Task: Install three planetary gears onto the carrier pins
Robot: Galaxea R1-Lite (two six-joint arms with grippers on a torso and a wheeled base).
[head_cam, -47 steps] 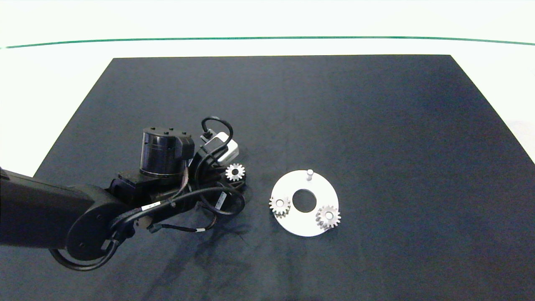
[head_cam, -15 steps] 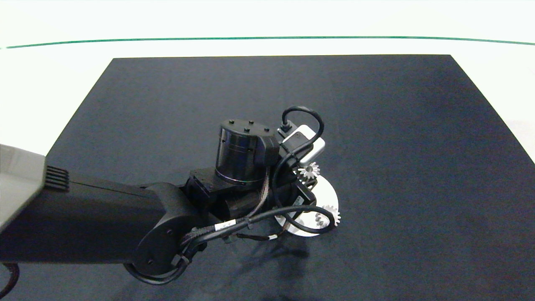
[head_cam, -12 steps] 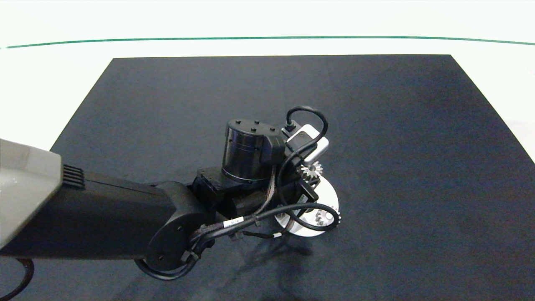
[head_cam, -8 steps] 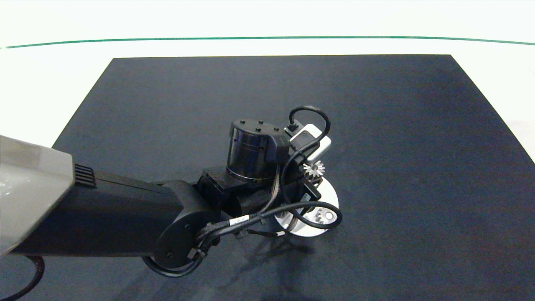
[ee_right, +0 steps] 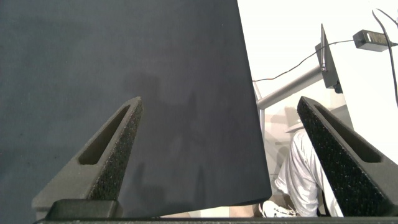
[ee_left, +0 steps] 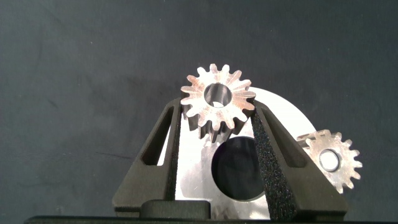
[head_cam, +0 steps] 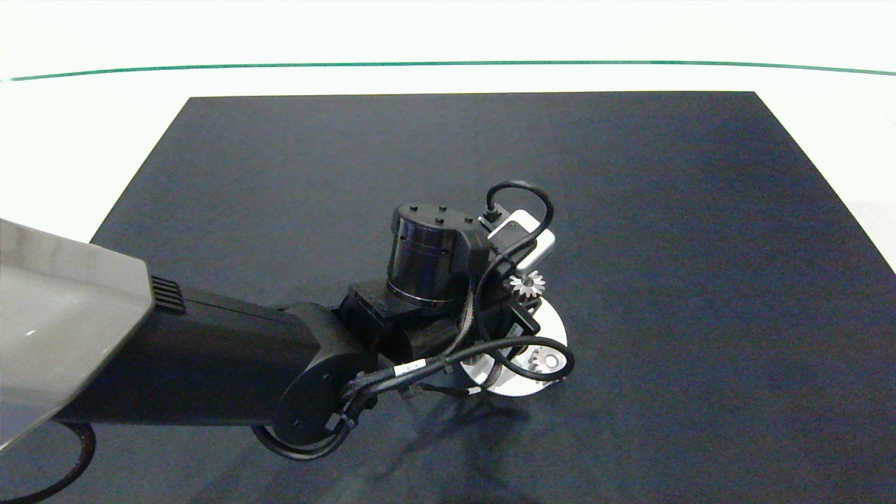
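While we are clamping the third gear (ee_left: pixel 217 104) tilted between the pads of the left tool (ee_left: pixel 217 134), its bore is facing the wrist camera. Directly beneath the tool we are seeing the white disc (ee_left: pixel 292 127); the free pin is hidden under the gear. Off to one side, a mounted gear (ee_left: pixel 331 159) is sitting on its pin. Our right tool (ee_right: pixel 230 155), gaping with nothing in it, is hanging at the table's edge.

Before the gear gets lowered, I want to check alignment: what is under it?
Under the held gear, gripped by the left gripper, lie the white disc and its centre hole. The pin is not visible, hidden by the gear.
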